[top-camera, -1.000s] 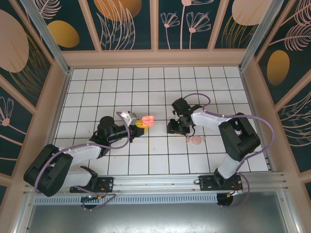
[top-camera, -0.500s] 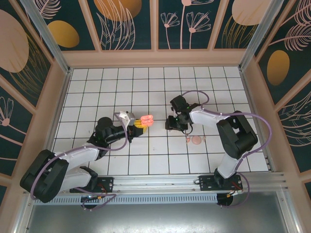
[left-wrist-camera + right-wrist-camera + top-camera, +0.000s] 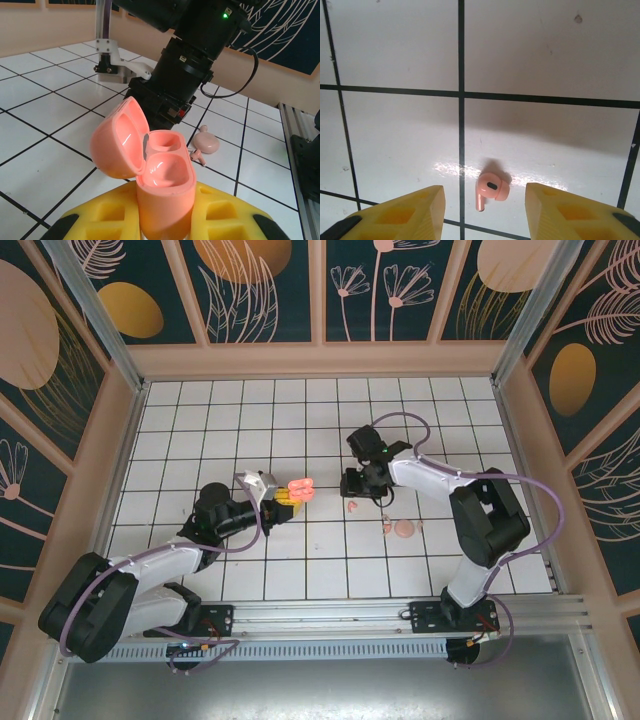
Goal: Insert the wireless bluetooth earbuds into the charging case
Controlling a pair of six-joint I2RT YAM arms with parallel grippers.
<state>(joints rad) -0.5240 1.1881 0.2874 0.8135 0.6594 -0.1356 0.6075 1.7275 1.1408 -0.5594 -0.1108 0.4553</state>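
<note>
My left gripper is shut on the coral charging case, held upright between yellow fingers with its lid swung open and both wells empty; from above the case sits left of centre. One salmon-pink earbud lies on a white tile between the spread yellow fingers of my right gripper, touching neither. In the top view this earbud rests just below my right gripper. A second earbud lies on the floor beyond the case, its spot from above being.
A pale pink round pod lies beside the second earbud, and the left wrist view has it behind the case. The right arm's black body looms close behind the case. Wooden walls ring the tiled floor.
My right gripper has shifted slightly toward the far side and its jaws have widened; an earbud now shows on the tile below it. The left gripper still holds the case, nearly unmoved.
</note>
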